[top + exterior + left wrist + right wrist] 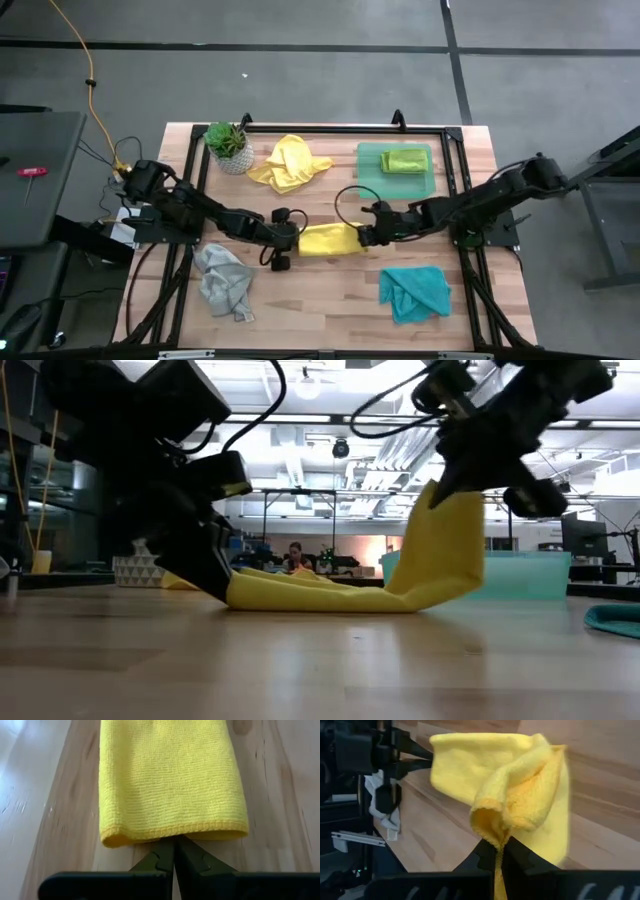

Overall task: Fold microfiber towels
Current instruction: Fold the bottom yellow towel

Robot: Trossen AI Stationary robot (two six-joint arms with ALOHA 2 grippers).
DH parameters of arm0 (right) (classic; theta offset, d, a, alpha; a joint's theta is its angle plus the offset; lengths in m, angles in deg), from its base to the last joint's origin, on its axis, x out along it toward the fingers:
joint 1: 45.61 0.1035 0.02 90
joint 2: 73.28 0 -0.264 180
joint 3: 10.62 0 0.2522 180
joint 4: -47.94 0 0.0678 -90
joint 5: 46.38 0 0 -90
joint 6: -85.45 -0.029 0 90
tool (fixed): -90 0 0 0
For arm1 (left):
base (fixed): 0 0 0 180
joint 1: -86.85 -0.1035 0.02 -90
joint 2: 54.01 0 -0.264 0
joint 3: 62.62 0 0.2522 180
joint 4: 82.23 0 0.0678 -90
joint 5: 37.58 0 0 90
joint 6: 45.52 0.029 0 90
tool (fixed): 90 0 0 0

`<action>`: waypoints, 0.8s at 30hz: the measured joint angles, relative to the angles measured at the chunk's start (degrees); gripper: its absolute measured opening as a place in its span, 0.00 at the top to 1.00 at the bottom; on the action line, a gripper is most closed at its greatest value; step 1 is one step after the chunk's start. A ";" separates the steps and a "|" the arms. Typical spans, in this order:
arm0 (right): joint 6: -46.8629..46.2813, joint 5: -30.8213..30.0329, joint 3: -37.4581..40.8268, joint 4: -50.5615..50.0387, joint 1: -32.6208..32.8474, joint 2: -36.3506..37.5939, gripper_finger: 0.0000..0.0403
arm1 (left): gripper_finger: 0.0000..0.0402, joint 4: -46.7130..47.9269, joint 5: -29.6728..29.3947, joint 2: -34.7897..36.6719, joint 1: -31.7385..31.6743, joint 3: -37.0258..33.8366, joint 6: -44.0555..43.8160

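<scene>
A folded yellow towel (330, 240) lies as a strip at the table's middle. My left gripper (297, 238) is shut at its left end, low on the table (226, 596). My right gripper (366, 236) is shut on its right end and holds that end raised (447, 488). A second yellow towel (290, 164) lies crumpled at the back. A grey towel (225, 282) lies near the front left and a teal towel (413, 291) near the front right. A folded lime green towel (405, 160) lies in the tray. My left gripper's shut fingers (165, 862) meet the towel's hemmed left end (175, 829) at table height, slanting down from the table's left and along the strip. The hem covers the fingertips, so which layers they hold does not show. That end rests on the table. My right gripper pinches the towel's right end (492, 827) between its two fingers, several layers bunched into a fold. The fingers come from the table's right, slanting down. That end stands lifted clear (450, 540), and the rest of the strip slopes down and lies flat on the table.
A potted plant (228, 146) stands at the back left. A translucent green tray (372, 160) sits at the back right. Bare wood shows along the near edge between the grey and teal towels.
</scene>
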 joint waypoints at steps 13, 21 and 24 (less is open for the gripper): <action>-0.08 0.51 -6.46 20.11 -3.42 -16.21 1.00 | 1.00 -1.72 0.70 -0.17 -0.02 0.01 0.02; 0.93 2.16 -11.85 21.60 -4.39 -22.80 1.00 | 1.00 -2.70 0.37 -0.23 0.00 -0.07 -2.07; 1.02 2.02 -13.54 22.78 -4.42 -24.73 1.00 | 1.00 -3.47 0.37 -0.26 0.00 -0.05 -2.10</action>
